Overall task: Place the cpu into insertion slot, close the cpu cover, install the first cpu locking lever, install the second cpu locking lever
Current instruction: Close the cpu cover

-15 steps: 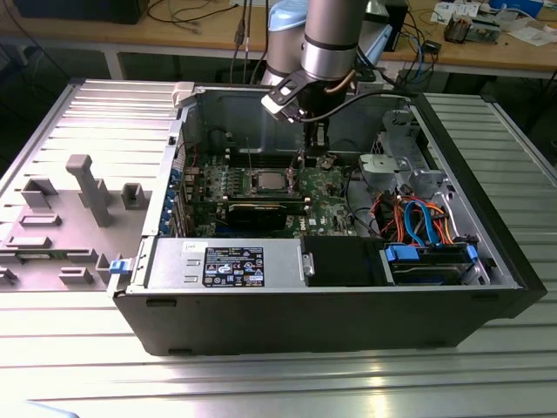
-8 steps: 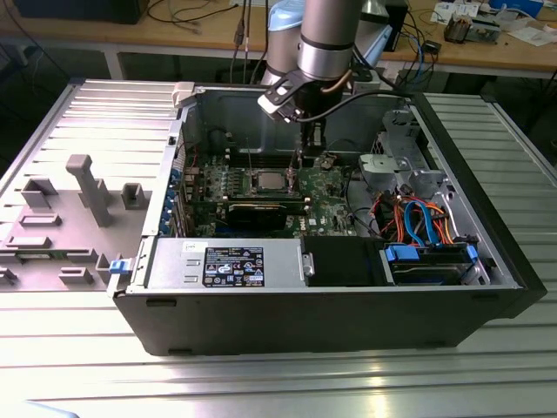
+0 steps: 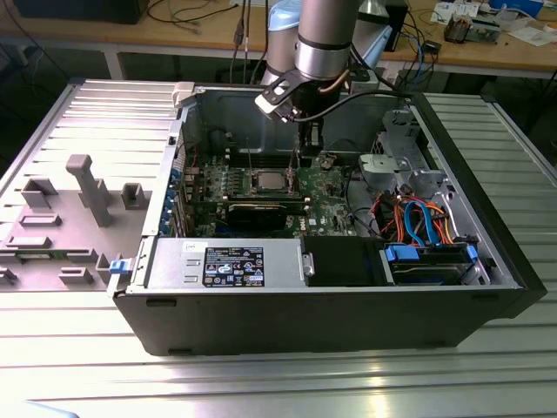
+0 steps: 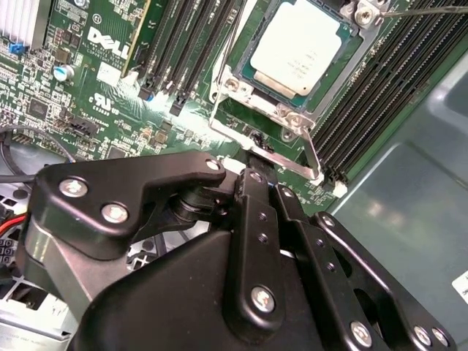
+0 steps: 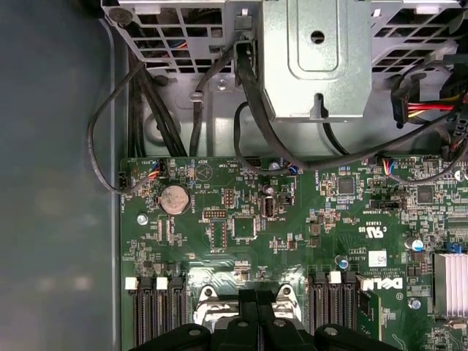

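The cpu (image 4: 300, 47), with its pale silvery top, lies flat in the insertion slot (image 3: 265, 182) on the green motherboard (image 5: 292, 241). The cpu cover (image 4: 238, 82), a thin metal frame, stands raised open at the socket's side. A thin wire lever (image 4: 223, 73) runs along one side of the socket and bends round its near corner. My gripper (image 4: 256, 164) is shut with nothing seen between its black fingers. Its tip hangs just off the socket's near edge, by the lever's bend. In the first wrist view the gripper (image 5: 257, 300) covers the socket's middle. In the exterior view the gripper (image 3: 311, 150) reaches down inside the case.
The open computer case (image 3: 487, 287) has tall walls around the board. Black memory slots (image 4: 365, 95) flank the socket on both sides. A drive cage (image 5: 314, 58) with black cables (image 5: 248, 95) stands past the board. A grey fixture block (image 3: 87, 187) sits at the exterior view's left.
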Controlling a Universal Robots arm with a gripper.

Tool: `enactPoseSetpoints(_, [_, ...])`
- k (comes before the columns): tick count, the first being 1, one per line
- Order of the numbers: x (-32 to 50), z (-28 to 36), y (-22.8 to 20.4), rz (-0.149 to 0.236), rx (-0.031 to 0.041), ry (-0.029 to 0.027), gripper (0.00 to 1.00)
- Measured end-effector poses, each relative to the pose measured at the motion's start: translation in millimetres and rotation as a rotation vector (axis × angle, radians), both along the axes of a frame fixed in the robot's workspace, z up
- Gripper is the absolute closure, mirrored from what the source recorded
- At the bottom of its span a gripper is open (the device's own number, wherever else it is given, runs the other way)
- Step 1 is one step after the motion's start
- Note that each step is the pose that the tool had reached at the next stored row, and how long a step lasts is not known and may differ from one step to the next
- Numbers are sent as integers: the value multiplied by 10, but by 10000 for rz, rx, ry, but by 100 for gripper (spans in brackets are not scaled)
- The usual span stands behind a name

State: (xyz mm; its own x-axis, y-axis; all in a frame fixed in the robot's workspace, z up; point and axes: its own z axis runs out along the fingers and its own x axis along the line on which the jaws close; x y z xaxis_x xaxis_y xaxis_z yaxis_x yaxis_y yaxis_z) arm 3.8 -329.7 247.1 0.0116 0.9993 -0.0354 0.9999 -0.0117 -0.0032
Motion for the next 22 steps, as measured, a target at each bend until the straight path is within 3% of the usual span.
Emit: enactPoseSetpoints(22, [-155, -4, 2, 0, 0, 1, 89])
